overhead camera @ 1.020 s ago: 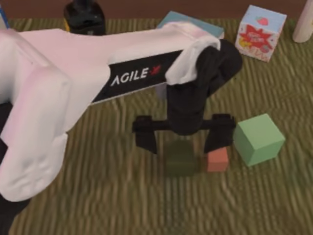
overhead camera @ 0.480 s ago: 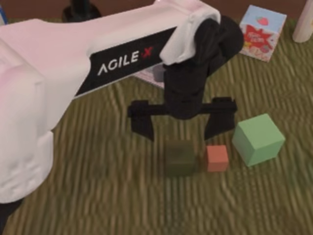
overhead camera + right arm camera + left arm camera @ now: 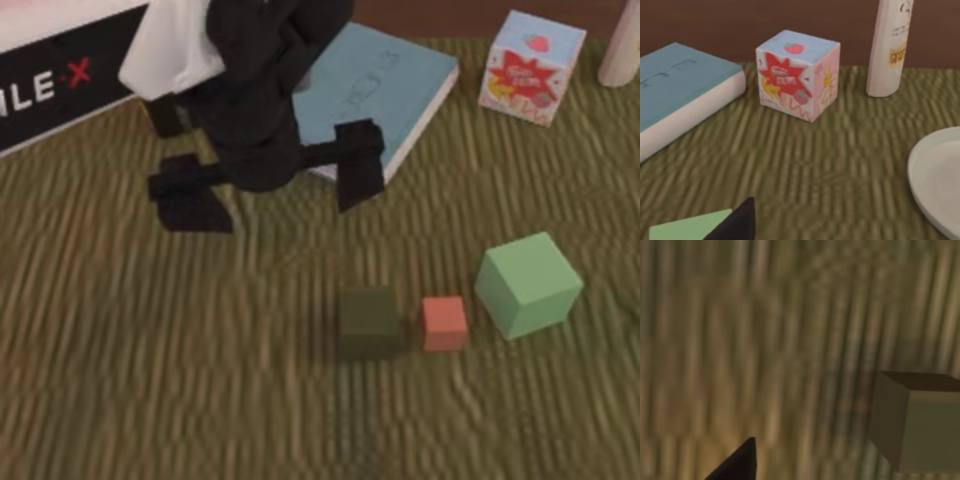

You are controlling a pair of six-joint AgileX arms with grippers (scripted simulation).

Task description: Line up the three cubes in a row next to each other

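The left claw (image 3: 270, 185) is held wide and empty over the blue book's (image 3: 385, 85) edge, well apart from the dark olive cube (image 3: 368, 322), which sits beside the salmon-red cube (image 3: 443, 323) and the light green cube (image 3: 527, 284).

The left wrist view looks down on a ribbed olive-brown mat (image 3: 765, 340) whose ridges run as blurred stripes across nearly the whole picture; a dark olive cube (image 3: 920, 422) sits on the mat at one edge, cut off by the frame, with a darker top face and two lighter side faces meeting at a plain vertical edge; a single black pointed fingertip (image 3: 737, 465) of the left gripper pokes in from the border, well apart from the cube and touching nothing
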